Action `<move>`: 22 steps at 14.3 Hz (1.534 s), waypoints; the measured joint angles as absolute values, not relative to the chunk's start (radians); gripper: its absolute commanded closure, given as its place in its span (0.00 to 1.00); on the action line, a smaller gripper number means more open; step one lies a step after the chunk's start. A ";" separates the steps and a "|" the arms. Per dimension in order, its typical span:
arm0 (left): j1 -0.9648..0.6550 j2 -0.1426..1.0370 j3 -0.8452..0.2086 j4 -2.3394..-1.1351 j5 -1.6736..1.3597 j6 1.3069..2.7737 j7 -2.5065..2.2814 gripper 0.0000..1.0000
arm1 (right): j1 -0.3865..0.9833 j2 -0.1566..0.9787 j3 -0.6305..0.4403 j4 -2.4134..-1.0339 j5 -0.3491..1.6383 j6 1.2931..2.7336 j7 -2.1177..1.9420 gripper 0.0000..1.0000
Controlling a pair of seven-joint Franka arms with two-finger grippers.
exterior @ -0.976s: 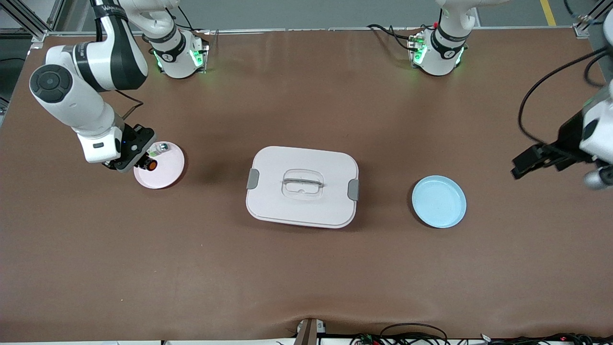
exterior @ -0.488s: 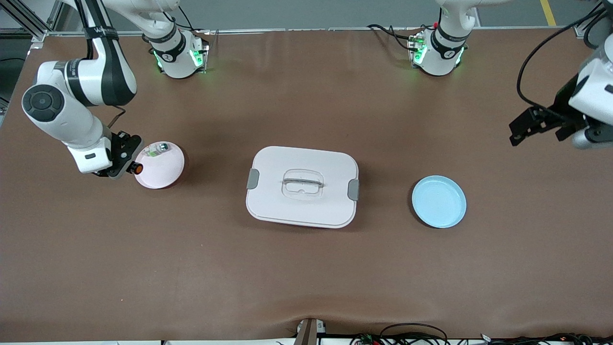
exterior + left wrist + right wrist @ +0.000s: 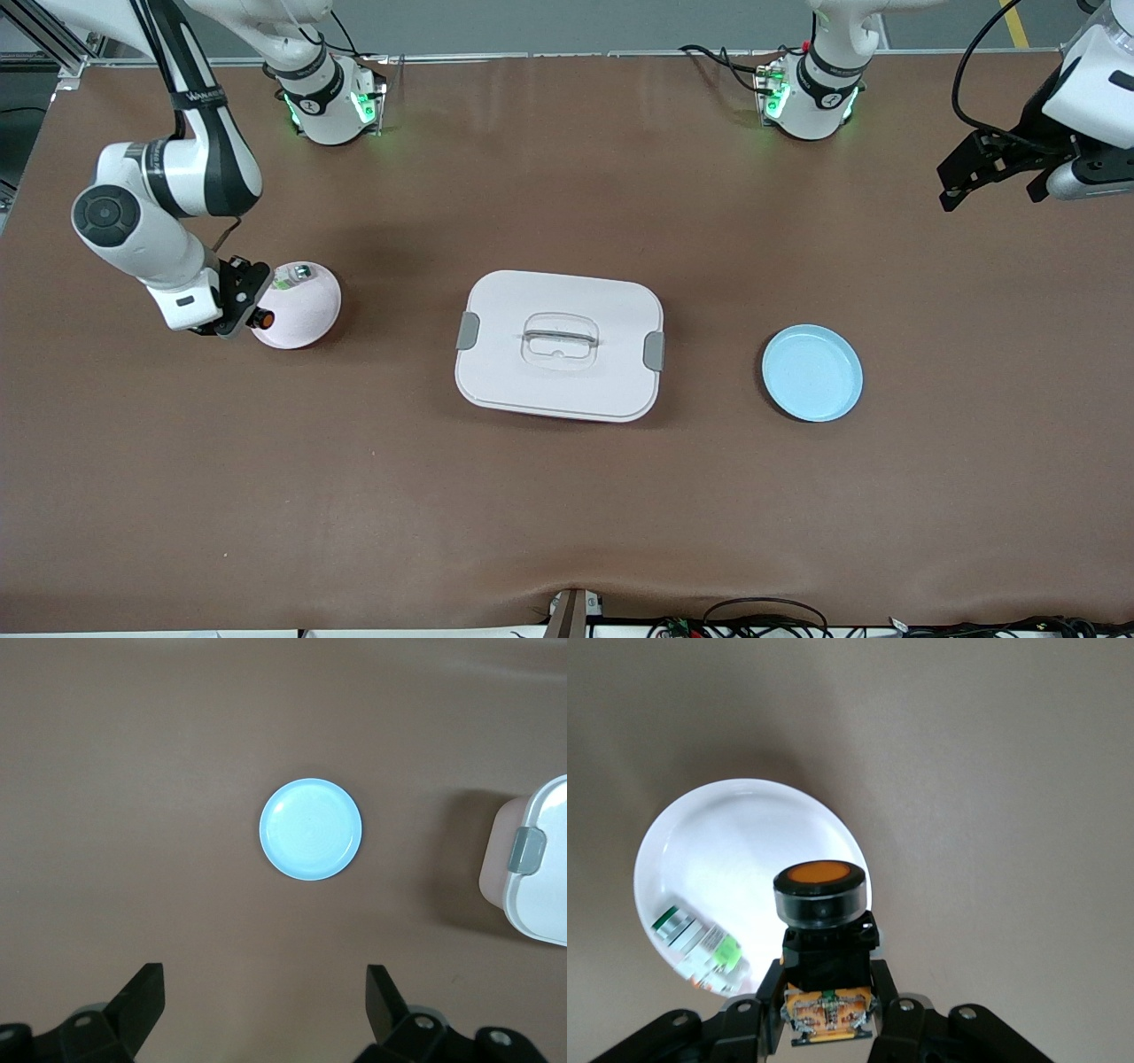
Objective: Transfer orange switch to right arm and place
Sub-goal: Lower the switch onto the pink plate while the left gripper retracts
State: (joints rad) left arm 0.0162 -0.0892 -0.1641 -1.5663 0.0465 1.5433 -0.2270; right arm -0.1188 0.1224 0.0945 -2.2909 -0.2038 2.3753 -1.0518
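Right end effector [image 3: 241, 312] was clenched on the switch [image 3: 260, 317], holding it up over the rim of the pink plate [image 3: 306, 310] at the right arm's end of the table [image 3: 567, 496]. In the right wrist view the switch [image 3: 822, 930] sat pinched by its black body between the two fingers [image 3: 769, 992], its long axis lying across them and the orange face tilted up, toward about 3 o'clock in the front view. The plate's centre lay at roughly 3 o'clock from the end effector, so only a short carry inward and down looked needed. A clear part with green [image 3: 288, 278] lay on the plate at about its 11 o'clock rim, near the likely set-down spot; the landing probably had to stay apart from it. Left end effector [image 3: 988, 173] hung released and empty, waiting high over the left arm's end of the table, with the blue plate [image 3: 812, 372] at about 8 o'clock from it. The lidded box [image 3: 560, 345] stood mid-table between the two plates. The right arm was plainly the nearer one; the handover looked done and placement remained.
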 measured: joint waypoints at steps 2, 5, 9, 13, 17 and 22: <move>-0.013 -0.090 -0.105 -1.567 0.039 1.543 -0.183 0.00 | -0.119 0.141 0.095 -2.306 -0.208 2.402 -1.067 0.99; -0.027 -0.090 -0.078 -1.569 0.035 1.543 -0.160 0.00 | -0.119 0.163 0.095 -2.318 -0.215 2.429 -1.140 0.95; -0.039 -0.084 -0.080 -1.573 0.035 1.543 -0.160 0.00 | -0.124 0.182 0.095 -2.330 -0.217 2.460 -1.181 0.89; -0.040 -0.064 -0.083 -1.572 0.035 1.544 -0.160 0.00 | -0.128 0.196 0.095 -2.365 -0.217 2.519 -1.188 0.89; -0.042 -0.064 -0.101 -1.569 0.033 1.543 -0.160 0.00 | -0.128 0.223 0.095 -2.401 -0.217 2.591 -1.190 0.89; -0.039 -0.065 -0.100 -1.566 -0.038 1.532 -0.161 0.00 | -0.128 0.283 0.096 -2.404 -0.217 2.627 -1.190 0.84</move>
State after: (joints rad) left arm -0.0390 -0.0650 -0.1002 -1.5663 -0.0380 1.5318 -0.1609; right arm -0.1282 0.2825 0.0959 -2.4040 -0.2175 2.6272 -1.1903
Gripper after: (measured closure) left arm 0.000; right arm 0.577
